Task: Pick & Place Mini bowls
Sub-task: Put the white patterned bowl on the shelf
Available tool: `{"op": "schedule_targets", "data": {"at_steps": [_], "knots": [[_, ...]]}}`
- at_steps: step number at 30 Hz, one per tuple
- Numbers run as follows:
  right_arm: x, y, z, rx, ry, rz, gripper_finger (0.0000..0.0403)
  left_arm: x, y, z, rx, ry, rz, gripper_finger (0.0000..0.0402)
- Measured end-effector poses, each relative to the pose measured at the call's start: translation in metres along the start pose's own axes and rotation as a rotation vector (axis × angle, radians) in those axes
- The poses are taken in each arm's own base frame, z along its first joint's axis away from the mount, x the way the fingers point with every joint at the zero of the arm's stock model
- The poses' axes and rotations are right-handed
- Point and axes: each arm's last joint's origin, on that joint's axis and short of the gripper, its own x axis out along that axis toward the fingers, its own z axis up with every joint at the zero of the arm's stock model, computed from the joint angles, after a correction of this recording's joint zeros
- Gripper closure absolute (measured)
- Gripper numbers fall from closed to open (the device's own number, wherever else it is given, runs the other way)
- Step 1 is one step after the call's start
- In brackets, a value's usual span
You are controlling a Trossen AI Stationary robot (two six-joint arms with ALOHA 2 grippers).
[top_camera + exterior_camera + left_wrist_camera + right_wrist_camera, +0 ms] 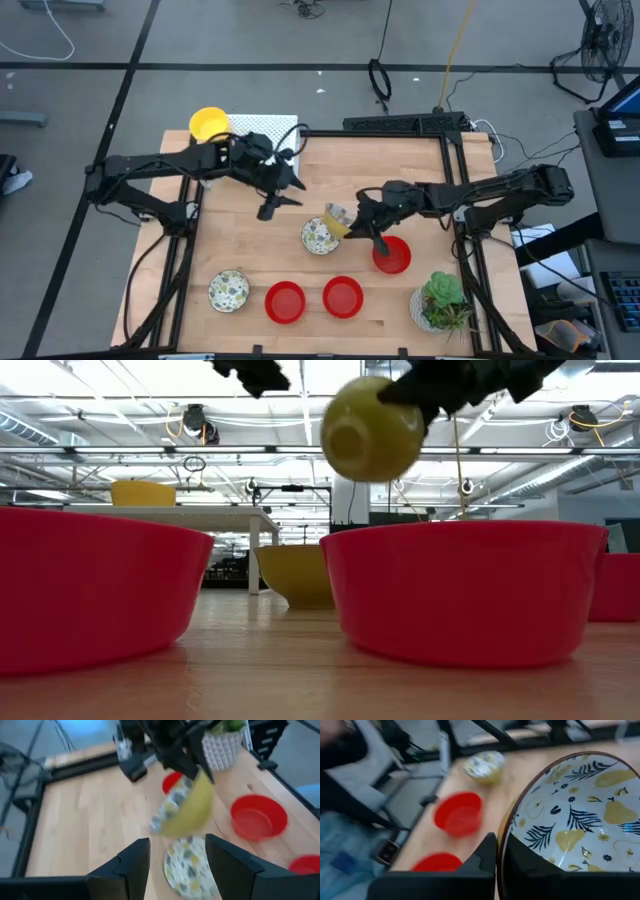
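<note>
Wooden table point(400, 160), apparently no legible writing.

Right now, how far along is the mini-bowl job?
Possibly done: one yellow bowl sits on the white mat off the wood. In hand: the right end effector clamps a held patterned bowl by its rim, lifted over a second patterned bowl. Left: three red bowls and a third patterned bowl sit singly on the table. The left end effector hovers open, empty.
</note>
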Motion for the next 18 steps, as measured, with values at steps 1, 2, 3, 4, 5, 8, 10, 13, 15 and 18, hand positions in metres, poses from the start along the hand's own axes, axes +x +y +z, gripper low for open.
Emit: {"op": "schedule_targets", "data": {"at_steps": [1, 2, 3, 4, 5, 8, 10, 13, 15, 18], "knots": [[0.001, 0.0, 0.003, -0.015, -0.027, 0.025, 0.04, 0.005, 0.0, 0.001, 0.018, -0.01, -0.002, 0.0206], [0.002, 0.0, 0.005, -0.038, -0.049, 0.049, 0.0401, 0.009, 0.0, 0.001, 0.032, -0.007, -0.007, 0.0206], [0.003, 0.0, 0.005, -0.052, -0.058, 0.072, 0.0401, 0.014, 0.0, 0.001, 0.048, -0.008, -0.016, 0.0206], [0.005, 0.0, 0.006, -0.061, -0.062, 0.099, 0.0401, 0.021, 0.0, 0.002, 0.067, -0.019, -0.022, 0.0206], [0.007, 0.0, 0.008, -0.073, -0.064, 0.117, 0.0401, 0.026, 0.0, 0.002, 0.086, -0.029, -0.036, 0.0206], [0.012, 0.0, 0.012, -0.112, -0.055, 0.17, 0.0401, 0.039, -0.004, 0.001, 0.127, -0.055, -0.132, 0.0206], [0.015, 0.001, 0.017, -0.143, -0.052, 0.188, 0.0402, 0.042, -0.007, 0.0, 0.143, -0.077, -0.214, 0.0206], [0.015, 0.002, 0.025, -0.193, -0.038, 0.185, 0.0402, 0.051, -0.01, 0.001, 0.151, -0.114, -0.303, 0.0206], [0.014, 0.003, 0.03, -0.235, -0.041, 0.183, 0.0402, 0.053, -0.012, -0.001, 0.129, -0.105, -0.332, 0.0206], [0.013, 0.002, 0.034, -0.296, -0.058, 0.177, 0.0402, 0.058, -0.015, 0.0, 0.13, -0.117, -0.356, 0.0206]]}}
